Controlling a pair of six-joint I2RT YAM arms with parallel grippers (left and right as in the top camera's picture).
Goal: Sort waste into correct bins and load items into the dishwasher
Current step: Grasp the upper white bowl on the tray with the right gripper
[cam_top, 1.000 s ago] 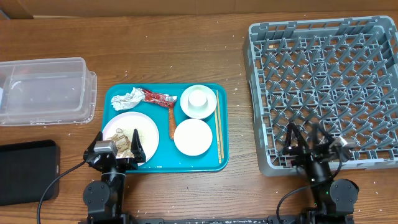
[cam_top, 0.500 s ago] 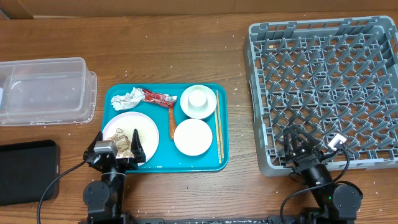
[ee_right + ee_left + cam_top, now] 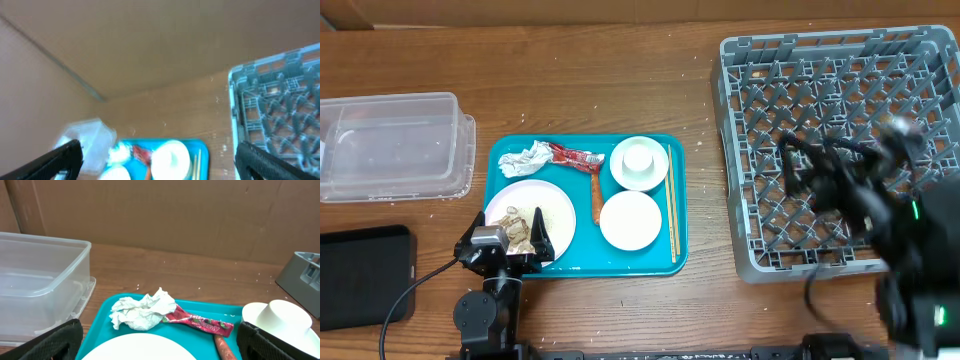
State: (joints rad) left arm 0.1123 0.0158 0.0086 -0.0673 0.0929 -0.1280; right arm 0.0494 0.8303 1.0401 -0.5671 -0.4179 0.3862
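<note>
Motion-blurred, the right gripper [image 3: 820, 168], fingers spread and empty, has risen from the near edge of the rack [image 3: 840, 90] to hang over it, while the left gripper [image 3: 510, 230], equally spread and empty, stays over the plate [image 3: 555, 205] beside the wad [image 3: 525, 158], wrapper [image 3: 575, 156] and sausage [image 3: 596, 200] on the teal tray [image 3: 675, 265], on a wooden table [image 3: 620, 90] backed by cardboard [image 3: 175, 215].

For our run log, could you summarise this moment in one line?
left gripper: open, empty, over plate | right gripper: open, empty, above dish rack | wrapper, sausage: on teal tray
</note>
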